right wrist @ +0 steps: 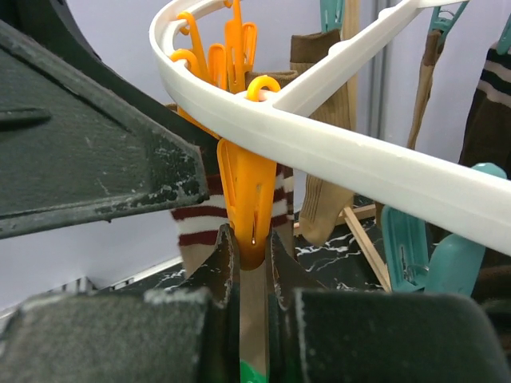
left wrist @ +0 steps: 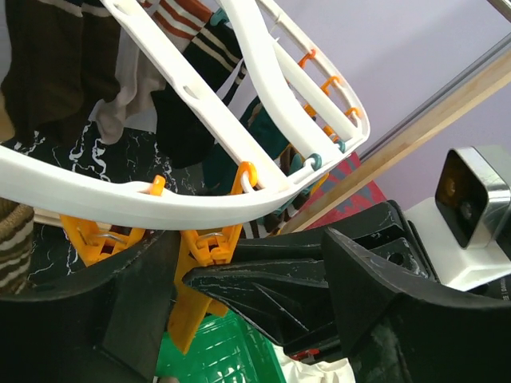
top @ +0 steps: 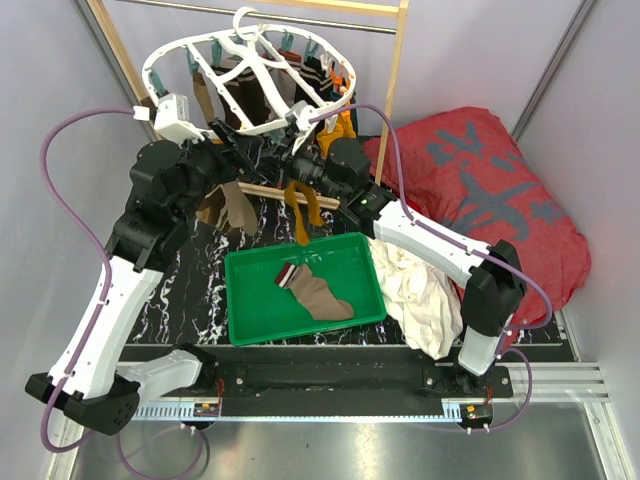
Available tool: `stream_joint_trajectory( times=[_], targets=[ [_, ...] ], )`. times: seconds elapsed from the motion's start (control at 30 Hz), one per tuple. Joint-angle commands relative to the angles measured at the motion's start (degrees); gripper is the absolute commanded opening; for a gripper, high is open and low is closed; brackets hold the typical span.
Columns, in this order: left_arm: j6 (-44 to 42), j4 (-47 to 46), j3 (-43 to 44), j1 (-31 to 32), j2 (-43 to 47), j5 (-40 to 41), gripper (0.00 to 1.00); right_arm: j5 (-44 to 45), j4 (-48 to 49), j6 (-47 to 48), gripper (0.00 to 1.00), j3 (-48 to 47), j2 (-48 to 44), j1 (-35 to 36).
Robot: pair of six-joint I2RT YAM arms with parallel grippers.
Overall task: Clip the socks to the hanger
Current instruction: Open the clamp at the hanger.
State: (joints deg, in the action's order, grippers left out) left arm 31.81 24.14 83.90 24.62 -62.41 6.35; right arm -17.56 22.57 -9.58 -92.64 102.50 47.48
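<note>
The white hanger [top: 250,70] hangs from the rod at the back, and several socks [left wrist: 56,64] are clipped along it. Both grippers meet under its near rim [right wrist: 319,152]. My right gripper [right wrist: 252,239] is shut on a mustard sock [top: 304,208]. The sock's top edge sits at the tip of an orange clip [right wrist: 249,191], and the rest dangles over the green tray [top: 250,320]. My left gripper [left wrist: 239,307] is open, its fingers [left wrist: 120,319] standing apart on either side of that orange clip [left wrist: 204,271] and the right gripper's finger. A brown sock [top: 318,296] lies in the tray.
A wooden rack [top: 395,90] with a metal rod carries the hanger. A white cloth [top: 425,290] lies right of the tray, with a big red cushion [top: 500,190] behind it. Teal clips [right wrist: 407,247] hang close on the right, and a second orange clip [left wrist: 96,239] on the left.
</note>
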Motion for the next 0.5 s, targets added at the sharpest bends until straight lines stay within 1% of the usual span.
stream_joint_trajectory(
  times=[0.0,0.1,0.2,0.23,0.33,0.4,0.47],
  targets=[
    [-1.14,-0.86,2.23,0.08,0.54,1.80,0.74,7.44,-0.95,4.48,0.00,-2.63,-2.48,1.38],
    [-1.84,0.38,2.76,0.08,-0.08,3.93,0.73,9.64,-1.21,6.94,0.00,-2.63,-2.57,2.61],
    [-1.84,0.47,2.67,0.08,-0.87,4.63,0.69,11.23,-1.73,8.61,0.00,-2.81,-2.48,3.58],
    [-1.84,0.47,2.67,0.08,-1.22,4.90,0.66,11.41,-1.74,8.97,0.00,-2.81,-2.39,3.67],
    [-1.84,0.29,3.03,0.08,-2.27,5.78,0.64,12.20,-1.74,9.32,0.00,-2.63,-2.65,4.11],
    [-1.93,-0.06,2.94,0.08,-2.98,6.83,0.60,12.64,-1.74,9.23,0.00,-2.63,-2.57,4.46],
    [-2.10,-0.23,2.94,0.08,-3.50,7.53,0.58,12.82,-2.00,11.25,0.00,-2.72,-2.39,4.81]
  ],
)
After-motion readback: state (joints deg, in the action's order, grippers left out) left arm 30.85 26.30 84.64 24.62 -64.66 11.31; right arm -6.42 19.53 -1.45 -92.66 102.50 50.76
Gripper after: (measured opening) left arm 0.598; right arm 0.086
